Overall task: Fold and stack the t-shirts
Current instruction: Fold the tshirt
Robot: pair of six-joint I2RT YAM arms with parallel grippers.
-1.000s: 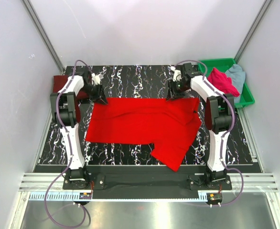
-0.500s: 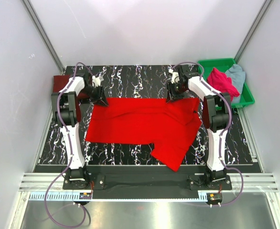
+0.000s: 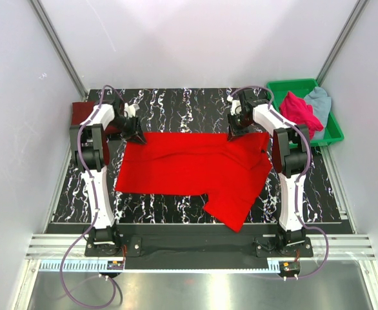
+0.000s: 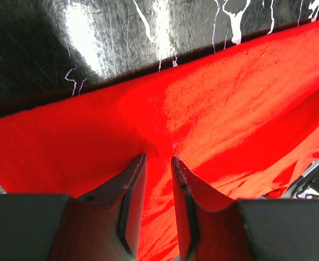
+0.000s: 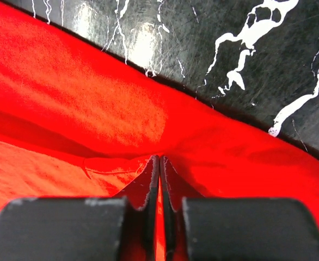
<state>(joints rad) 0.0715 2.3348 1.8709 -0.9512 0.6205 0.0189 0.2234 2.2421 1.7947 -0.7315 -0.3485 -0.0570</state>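
From above, the black worktop (image 3: 176, 106), veined white like marble, carries the red shirt (image 3: 189, 165) spread flat across its middle, with one flap reaching toward the near edge. The left claw (image 3: 137, 134) and right claw (image 3: 234, 132) sit on the shirt's far hem. Only this view shows the maroon shirt (image 3: 80, 113) at the far left corner and the green plastic tray (image 3: 292, 84) at the far right corner, holding a crumpled pink shirt (image 3: 298, 110) and a grey-blue shirt (image 3: 320, 100).

The left wrist view shows fuzzy red weave. The left fingers (image 4: 131, 190) stand narrowly apart, with cloth filling the gap and creases meeting at their tips.

In the right wrist view, the right fingers (image 5: 148, 185) are almost together, pinching a thin red fold beside the glossy stone.
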